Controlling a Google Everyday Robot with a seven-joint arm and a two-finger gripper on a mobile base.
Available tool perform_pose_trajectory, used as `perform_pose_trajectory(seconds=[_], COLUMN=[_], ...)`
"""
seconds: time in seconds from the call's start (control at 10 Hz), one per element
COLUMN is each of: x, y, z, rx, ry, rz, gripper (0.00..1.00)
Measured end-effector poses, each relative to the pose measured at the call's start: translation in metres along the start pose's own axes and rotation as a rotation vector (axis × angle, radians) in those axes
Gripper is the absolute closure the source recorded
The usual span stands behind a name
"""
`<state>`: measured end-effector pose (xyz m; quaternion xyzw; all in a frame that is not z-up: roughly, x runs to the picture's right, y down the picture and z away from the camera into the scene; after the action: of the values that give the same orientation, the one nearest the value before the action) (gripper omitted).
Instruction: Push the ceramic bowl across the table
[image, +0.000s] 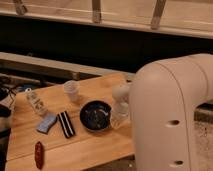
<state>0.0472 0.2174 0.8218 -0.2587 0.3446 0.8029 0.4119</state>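
The ceramic bowl (95, 115) is black, glossy and round, and sits on the light-brown wooden table (95, 147) right of centre. My gripper (120, 115) is a pale wrist and hand coming out from behind the big white arm housing (170, 115). It hangs just right of the bowl, at or very near its right rim. The arm housing hides the table's right end.
A translucent plastic cup (72, 89) stands behind the bowl. A black striped packet (65, 124) and a blue pouch (46, 123) lie left of the bowl. A small bottle (34, 101) is at the far left. A red object (39, 153) lies near the front edge.
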Motion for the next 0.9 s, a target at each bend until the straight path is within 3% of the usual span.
perform_pose_trajectory(seconds=[0.3, 0.9], x=[0.012, 0.03], y=[0.028, 0.065], z=[0.014, 0.02], rx=[0.017, 0.035], ry=[0.014, 0.032], rz=[-0.047, -0.111], gripper=[0.86, 0.86])
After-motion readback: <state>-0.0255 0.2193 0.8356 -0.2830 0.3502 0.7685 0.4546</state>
